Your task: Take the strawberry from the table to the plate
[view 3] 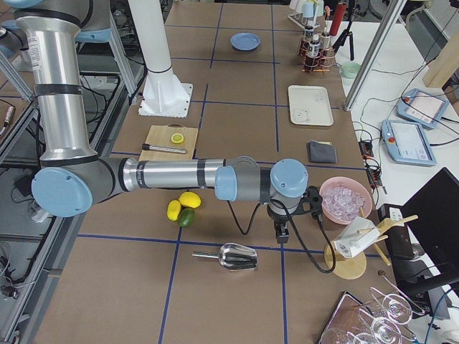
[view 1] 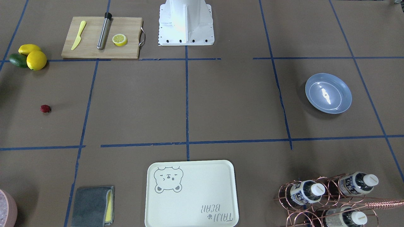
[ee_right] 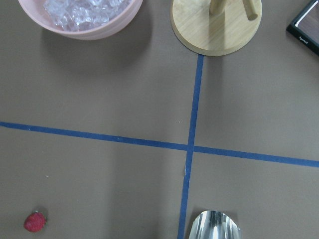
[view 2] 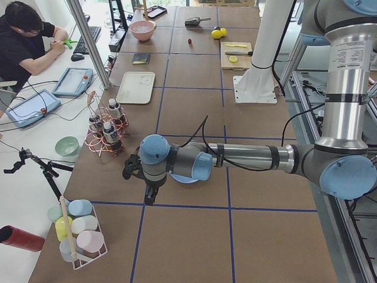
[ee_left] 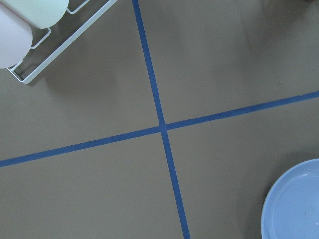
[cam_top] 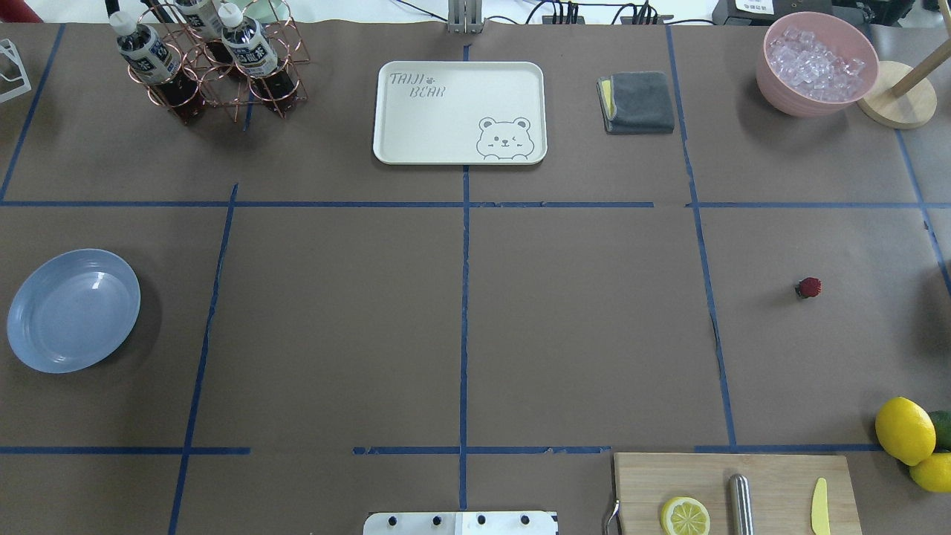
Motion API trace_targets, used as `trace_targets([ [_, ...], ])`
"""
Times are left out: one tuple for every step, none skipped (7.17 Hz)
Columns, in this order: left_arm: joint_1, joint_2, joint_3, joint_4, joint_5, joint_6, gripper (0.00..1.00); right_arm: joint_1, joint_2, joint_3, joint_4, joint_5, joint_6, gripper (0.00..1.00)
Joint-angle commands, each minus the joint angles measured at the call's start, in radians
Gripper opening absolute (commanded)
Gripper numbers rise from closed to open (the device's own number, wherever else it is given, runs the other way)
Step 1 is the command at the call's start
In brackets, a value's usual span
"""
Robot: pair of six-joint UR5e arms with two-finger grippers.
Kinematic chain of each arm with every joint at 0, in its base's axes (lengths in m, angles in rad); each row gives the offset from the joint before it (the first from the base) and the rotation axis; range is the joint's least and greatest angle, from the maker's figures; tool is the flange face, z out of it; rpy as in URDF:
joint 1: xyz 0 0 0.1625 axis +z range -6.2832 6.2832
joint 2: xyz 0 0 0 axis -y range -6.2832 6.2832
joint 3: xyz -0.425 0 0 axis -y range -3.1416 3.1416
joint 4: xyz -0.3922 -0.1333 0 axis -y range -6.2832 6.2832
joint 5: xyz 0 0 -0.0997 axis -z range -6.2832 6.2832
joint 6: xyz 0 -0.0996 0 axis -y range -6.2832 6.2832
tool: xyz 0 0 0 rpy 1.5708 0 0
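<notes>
One rounded strawberry (view 1: pixel 45 108), glossy round plate (view 1: pixel 328 93)

What we find set out along the edges

A cutting board (view 1: pixel 126 52) carries a yellow knife (view 1: pixel 78 35), a steel rod (view 1: pixel 104 31) and a lemon half (view 1: pixel 119 39). Nearby, two lemons (view 1: pixel 36 60) touch an avocado (view 1: pixel 18 60) — elsewhere sit a bear tray (view 1: pixel 195 195), a grey cloth (view 1: pixel 91 205), bottles (view 1: pixel 307 191) in a copper rack (view 1: pixel 385 203), and a pink bowl (cam_top: pixel 780 93) of ice.

front: steep, facing robot base (view 1: pixel 186 25) | overhead: from behind | shared: plate (view 1: pixel 328 93), strawberry (view 1: pixel 45 108)
</notes>
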Motion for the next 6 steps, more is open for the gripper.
trace_targets([
  [0.082, 0.074, 0.037, -0.313, -0.003, -0.28, 1.0, -0.034, 0.027, -0.009, 0.058, 0.022, 0.08, 1.0],
  [0.15, 0.1, 0.037, -0.421, -0.002, -0.424, 0.99, -0.061, 0.025, -0.015, 0.098, 0.021, 0.08, 1.0],
  [0.204, 0.131, 0.039, -0.525, 0.003, -0.544, 0.98, -0.065, 0.027, -0.015, 0.099, 0.022, 0.11, 1.0],
  [0.251, 0.167, 0.045, -0.623, 0.008, -0.633, 0.98, -0.073, 0.028, -0.013, 0.109, 0.022, 0.185, 1.0],
  [0.29, 0.197, 0.064, -0.731, 0.033, -0.719, 0.98, -0.084, 0.028, -0.013, 0.153, 0.024, 0.254, 1.0],
  [0.36, 0.206, 0.074, -0.803, 0.099, -0.828, 0.98, -0.104, 0.025, -0.016, 0.189, 0.022, 0.297, 1.0],
])
